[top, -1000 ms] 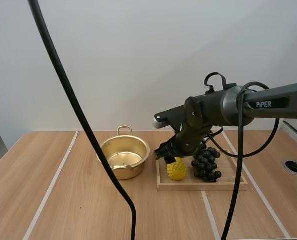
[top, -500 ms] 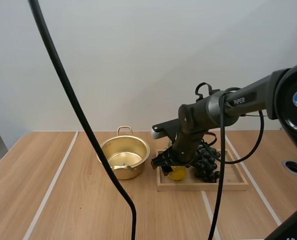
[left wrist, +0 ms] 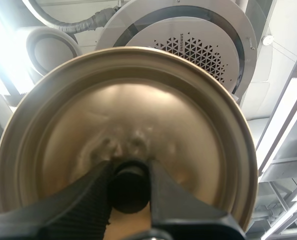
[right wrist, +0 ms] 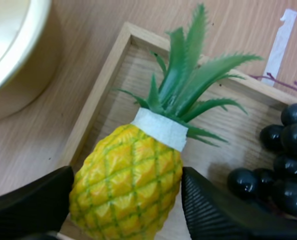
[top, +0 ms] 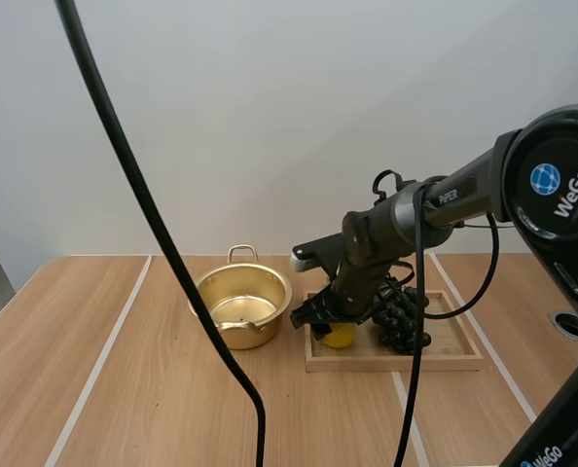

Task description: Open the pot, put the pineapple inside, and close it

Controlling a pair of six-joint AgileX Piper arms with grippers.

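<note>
The yellow pineapple [right wrist: 128, 185] with green leaves lies in the wooden tray [right wrist: 101, 95], leaves pointing away from me. My right gripper [right wrist: 127, 192] is open and low over it, one black finger [right wrist: 33, 205] on each side of its body, close to the skin. In the high view the right gripper [top: 320, 321] covers most of the pineapple [top: 341, 337] at the tray's [top: 445, 358] left end. The gold pot [top: 242, 306] stands open to the left. My left gripper [left wrist: 130, 175] is shut on the black knob [left wrist: 130, 190] of the gold lid [left wrist: 128, 110], held up in the air.
A bunch of dark grapes [top: 402, 319] lies in the tray right beside the pineapple, with the grapes [right wrist: 283, 165] near my right finger. The pot's rim [right wrist: 8, 55] is just left of the tray's edge. Bare wooden table [top: 124, 389] spreads to the front and left.
My right arm has come down, bringing the open gripper from above the pineapple to around its body. The pot, tray and grapes have not moved.
</note>
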